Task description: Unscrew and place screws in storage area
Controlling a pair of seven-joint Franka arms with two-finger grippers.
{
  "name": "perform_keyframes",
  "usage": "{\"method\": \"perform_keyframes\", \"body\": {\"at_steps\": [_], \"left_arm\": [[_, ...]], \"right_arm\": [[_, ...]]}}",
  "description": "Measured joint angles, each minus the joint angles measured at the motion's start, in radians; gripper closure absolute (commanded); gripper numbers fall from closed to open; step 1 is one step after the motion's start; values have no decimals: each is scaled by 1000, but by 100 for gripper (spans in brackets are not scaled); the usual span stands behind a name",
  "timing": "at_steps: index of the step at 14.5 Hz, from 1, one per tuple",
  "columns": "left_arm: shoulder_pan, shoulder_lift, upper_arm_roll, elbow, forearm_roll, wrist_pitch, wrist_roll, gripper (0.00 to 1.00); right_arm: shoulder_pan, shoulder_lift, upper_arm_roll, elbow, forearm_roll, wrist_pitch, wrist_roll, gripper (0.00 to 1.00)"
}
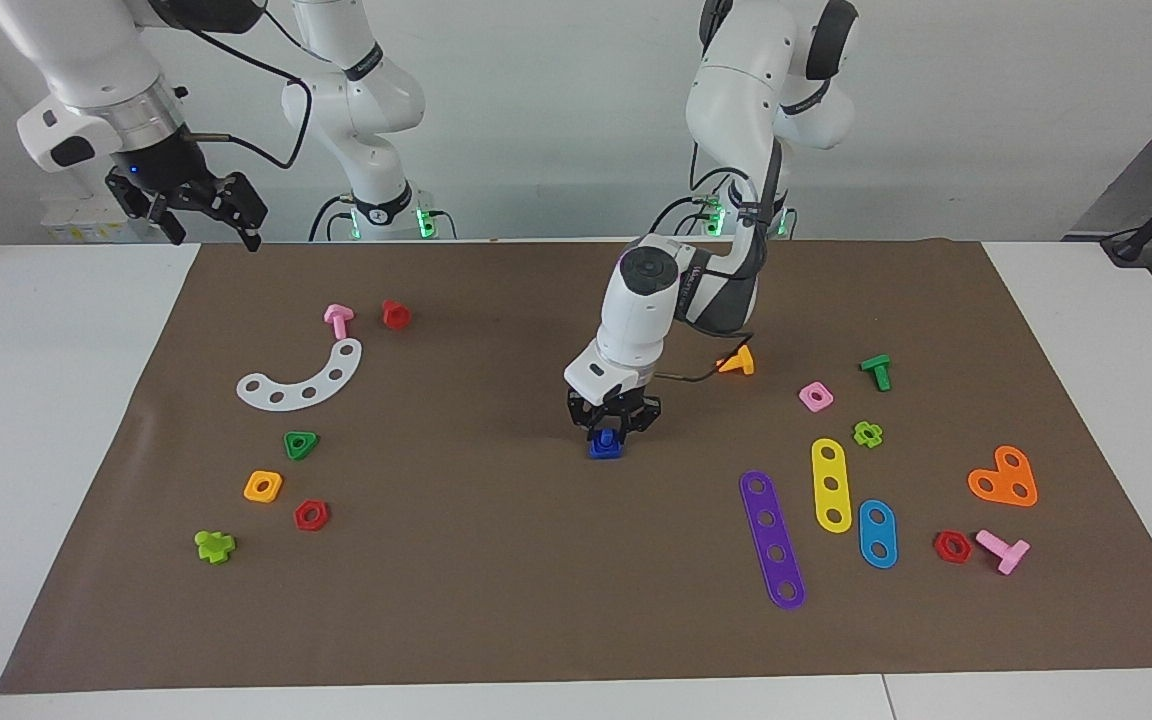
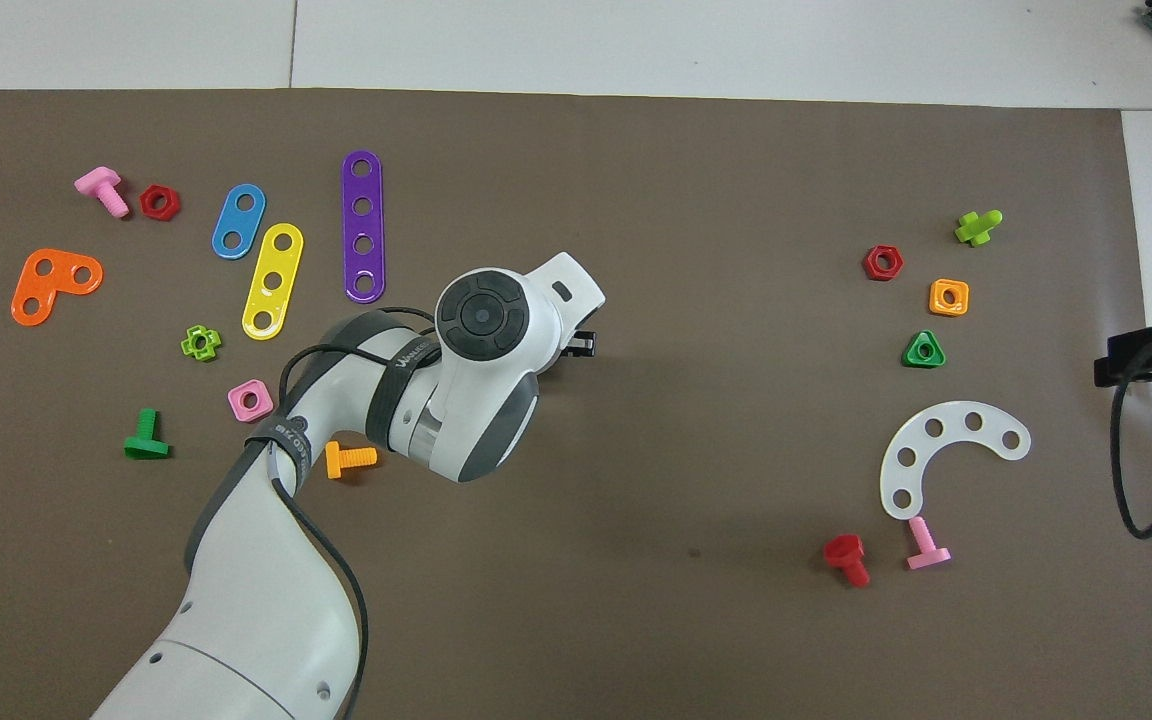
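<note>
Now left gripper (image 1: 612,424) clamps blue screw (image 1: 607,437) mid-mat; right gripper (image 1: 198,212) waits

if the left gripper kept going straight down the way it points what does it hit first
Most likely the blue bolt: the left gripper points straight down at mid-mat and its fingers already flank the bolt's top, which stands in a blue square nut. Under those lies only the brown mat. Whether the fingers already touch it is unclear.

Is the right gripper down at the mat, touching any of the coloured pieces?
No: in the facing view the right gripper hangs in the air above the mat's edge, clear of every piece.
</note>
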Motion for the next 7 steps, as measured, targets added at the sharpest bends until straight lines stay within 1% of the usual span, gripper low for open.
{"method": "perform_keyframes", "body": {"at_steps": [2, 7], "left_arm": [[0, 0, 1, 3, 0, 0, 0, 60], [0, 0, 1, 37, 0, -24, 0, 60]], "right_arm": [[-3, -1, 0, -1, 0, 0, 0, 0], [-3, -1, 0, -2, 1, 0, 0, 0]]}}
